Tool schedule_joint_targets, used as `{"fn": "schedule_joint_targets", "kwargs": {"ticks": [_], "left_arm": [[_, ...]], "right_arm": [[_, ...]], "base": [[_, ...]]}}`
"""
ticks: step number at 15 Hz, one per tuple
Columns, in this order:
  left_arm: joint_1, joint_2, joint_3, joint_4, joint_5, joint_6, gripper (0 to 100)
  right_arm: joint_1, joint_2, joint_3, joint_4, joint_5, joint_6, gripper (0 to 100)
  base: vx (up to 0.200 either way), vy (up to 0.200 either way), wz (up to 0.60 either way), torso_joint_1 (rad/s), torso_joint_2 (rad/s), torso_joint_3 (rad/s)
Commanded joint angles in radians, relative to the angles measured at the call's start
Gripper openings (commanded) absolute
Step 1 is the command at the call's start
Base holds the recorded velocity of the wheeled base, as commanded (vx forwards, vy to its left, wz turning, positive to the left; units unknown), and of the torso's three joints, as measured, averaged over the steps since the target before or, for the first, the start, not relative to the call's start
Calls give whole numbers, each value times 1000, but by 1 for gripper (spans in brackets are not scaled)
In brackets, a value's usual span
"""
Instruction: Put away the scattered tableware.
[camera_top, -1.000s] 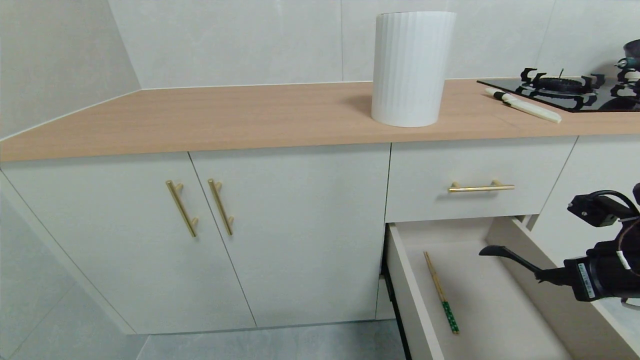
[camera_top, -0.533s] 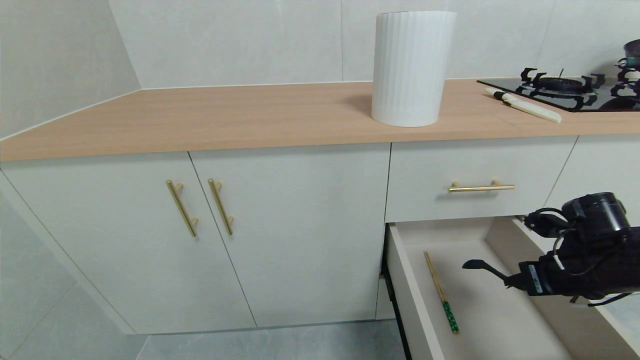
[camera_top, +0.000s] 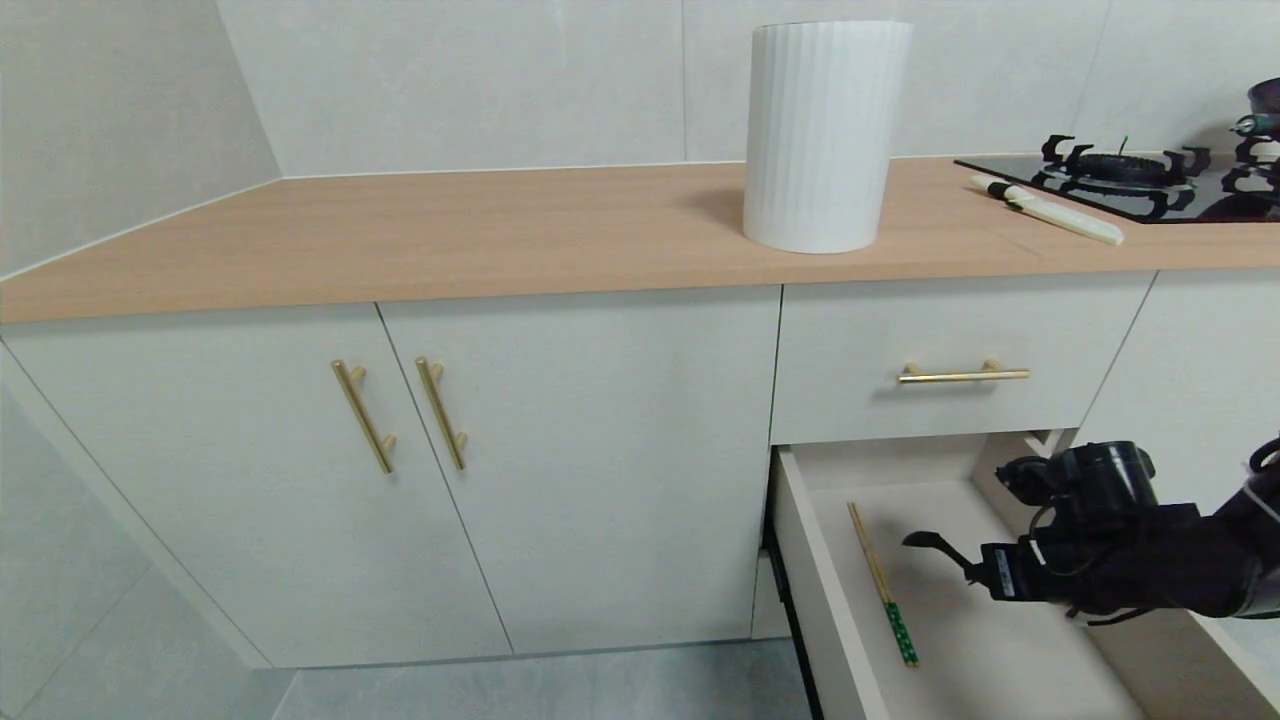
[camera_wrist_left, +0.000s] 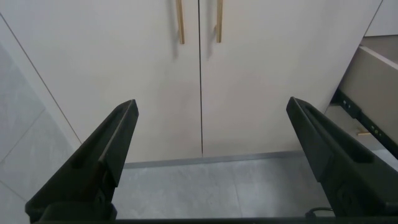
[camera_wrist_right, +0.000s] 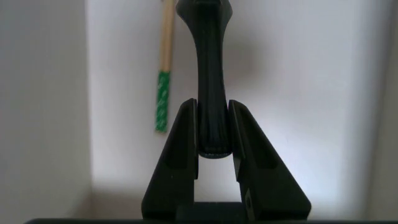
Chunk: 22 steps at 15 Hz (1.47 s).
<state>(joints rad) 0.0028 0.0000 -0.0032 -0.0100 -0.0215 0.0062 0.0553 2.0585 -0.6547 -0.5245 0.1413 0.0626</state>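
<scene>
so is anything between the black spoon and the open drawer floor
Nothing visible does. The right gripper holds the black long-handled spoon over the open white drawer's bare floor; the green-tipped wooden chopsticks lie aside, near its left wall.

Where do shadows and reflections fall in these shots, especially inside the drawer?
Head view: the white canister throws a soft shadow leftward on the counter; the black hob mirrors its grates. Right wrist view: the drawer floor behind the black spoon is bright, dimmer at both sides.

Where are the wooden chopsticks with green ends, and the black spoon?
wooden chopsticks with green ends (camera_top: 880, 583), head view, middle of the shafts
black spoon (camera_wrist_right: 208, 93), right wrist view, its handle
</scene>
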Motion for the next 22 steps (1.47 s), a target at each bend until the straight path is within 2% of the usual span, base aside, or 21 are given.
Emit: {"fn": "schedule_joint_targets", "kwargs": {"ticks": [1,5,8,10,19,20,22], "left_arm": [[0,0,0,-1,0,0,100],[0,0,0,-1,0,0,100],[0,0,0,-1,0,0,100],[0,0,0,-1,0,0,100],[0,0,0,-1,0,0,100],[0,0,0,-1,0,0,100],[0,0,0,-1,0,0,100]], "right_arm": [[12,84,6,-37,-11,0,0],[23,157,7,-150,-35,3,0],[54,229,3,-252,-123,43,0],[55,247,7,-295,-138,43,0],[55,241,9,-298,-141,45,0],[55,241,9,-298,-141,45,100],[55,239,10,-298,-141,45,100]], "base": [[0,0,0,0,0,0],[0,0,0,0,0,0],[0,0,0,0,0,0],[0,0,0,0,0,0],[0,0,0,0,0,0],[0,0,0,0,0,0],[0,0,0,0,0,0]]}}
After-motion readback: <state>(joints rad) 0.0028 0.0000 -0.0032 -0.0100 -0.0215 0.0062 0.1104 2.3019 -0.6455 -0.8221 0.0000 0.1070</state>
